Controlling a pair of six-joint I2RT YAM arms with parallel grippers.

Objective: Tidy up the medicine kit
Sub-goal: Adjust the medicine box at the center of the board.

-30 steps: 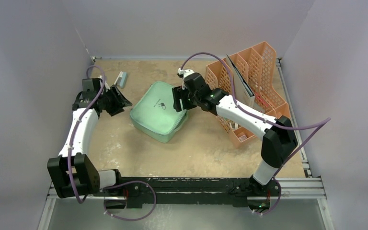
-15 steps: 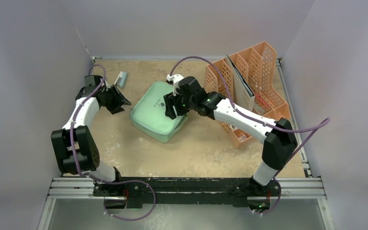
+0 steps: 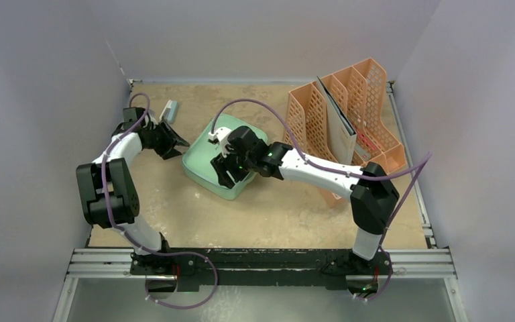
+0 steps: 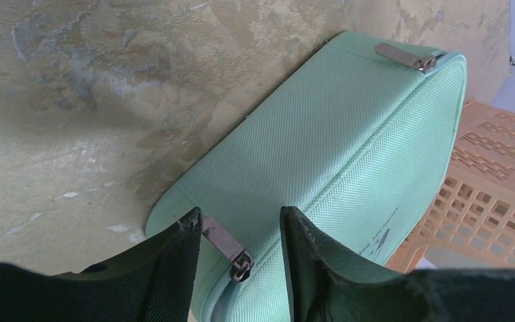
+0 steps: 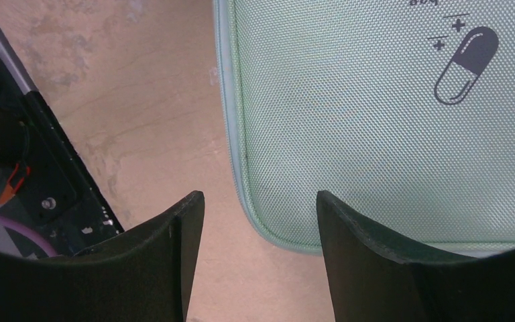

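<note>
Here the left tool [image 4: 239, 221], released, straddles a small metal zipper pull [image 4: 226, 247] on the mint-green woven-fabric medicine kit [image 4: 328, 134], which lies zipped shut on the mottled tan tabletop [image 4: 74, 100]. The right tool [image 5: 260, 204], also released, hovers over the kit's corner. Unzipping looks like the step in hand; next, clench the pull.

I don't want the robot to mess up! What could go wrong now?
The zipper pull is tiny, so the left hand, open around it, might pinch and miss. The right hand is open above the medicine kit, not gripping it, so a tug on the zipper could drag the whole kit across the table.
</note>
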